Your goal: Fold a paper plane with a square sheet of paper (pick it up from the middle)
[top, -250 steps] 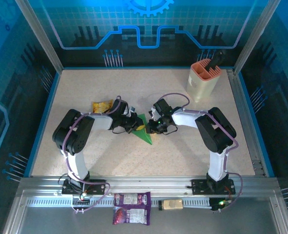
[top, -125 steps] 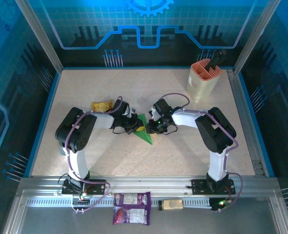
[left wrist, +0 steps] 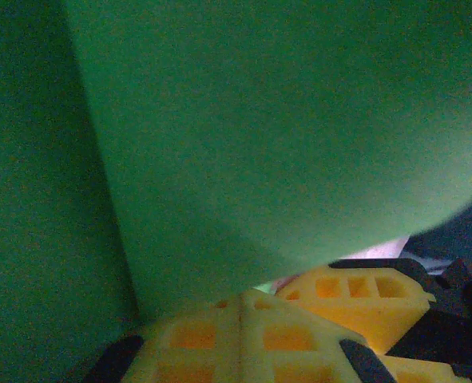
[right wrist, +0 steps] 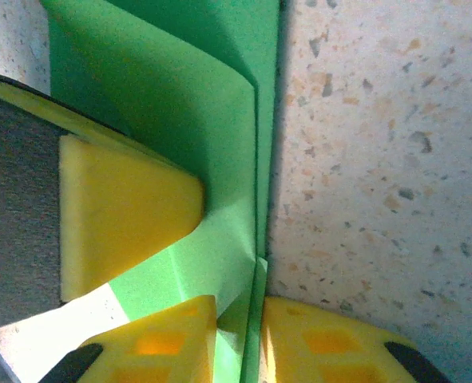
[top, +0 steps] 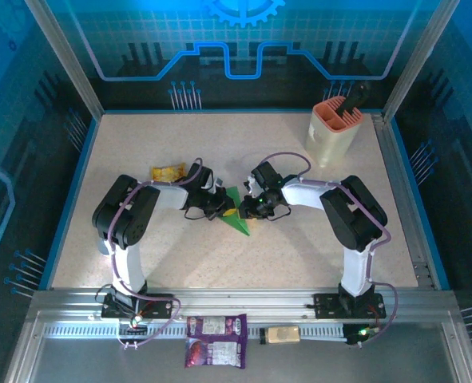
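The right gripper (right wrist: 239, 321) jaws straddle the creased green paper dart (right wrist: 180, 104) at its fold; left gripper (left wrist: 239, 317) jaws closed, tip on dart.

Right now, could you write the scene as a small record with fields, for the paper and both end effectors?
paper: green sheet, creased to a pointed shape, lying mid-table
left end effector: shut, tips against the sheet
right end effector: partly open around the sheet's edge
other items: yellow packet far of the left arm; beige holder far right
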You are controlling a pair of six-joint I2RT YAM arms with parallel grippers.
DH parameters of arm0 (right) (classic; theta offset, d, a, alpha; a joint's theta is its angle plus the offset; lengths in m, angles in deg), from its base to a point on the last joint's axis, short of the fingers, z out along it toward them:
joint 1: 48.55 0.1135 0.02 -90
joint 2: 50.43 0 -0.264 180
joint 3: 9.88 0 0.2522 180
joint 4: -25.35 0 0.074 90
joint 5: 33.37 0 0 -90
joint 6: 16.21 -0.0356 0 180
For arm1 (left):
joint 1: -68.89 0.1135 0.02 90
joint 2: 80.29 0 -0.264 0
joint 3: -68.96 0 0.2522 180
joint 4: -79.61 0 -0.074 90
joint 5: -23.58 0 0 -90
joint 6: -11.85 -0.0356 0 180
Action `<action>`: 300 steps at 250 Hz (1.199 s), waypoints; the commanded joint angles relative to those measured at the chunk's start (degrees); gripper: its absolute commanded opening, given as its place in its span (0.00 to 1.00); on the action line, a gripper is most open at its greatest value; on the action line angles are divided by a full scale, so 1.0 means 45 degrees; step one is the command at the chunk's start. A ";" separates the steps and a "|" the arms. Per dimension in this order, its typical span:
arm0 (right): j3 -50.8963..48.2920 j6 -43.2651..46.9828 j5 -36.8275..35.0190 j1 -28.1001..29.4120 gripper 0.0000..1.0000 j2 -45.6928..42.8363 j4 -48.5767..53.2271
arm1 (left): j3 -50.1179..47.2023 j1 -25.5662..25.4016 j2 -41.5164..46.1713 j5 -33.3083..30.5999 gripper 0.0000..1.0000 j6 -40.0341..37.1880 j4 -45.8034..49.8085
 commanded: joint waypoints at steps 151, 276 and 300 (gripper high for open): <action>-0.0231 -0.0326 0.1670 0.0231 0.19 -0.0711 -0.0559 | 0.0101 -0.0101 -0.0530 -0.0621 0.06 -0.0660 0.1503; -0.0200 -0.0372 0.1878 0.0278 0.15 0.0327 -0.0711 | 0.0118 -0.0113 -0.0568 -0.0566 0.07 -0.0549 0.1401; -0.0262 -0.0319 0.1883 0.0345 0.15 0.0381 -0.0618 | 0.0095 -0.0090 -0.0586 -0.0640 0.06 -0.0510 0.1466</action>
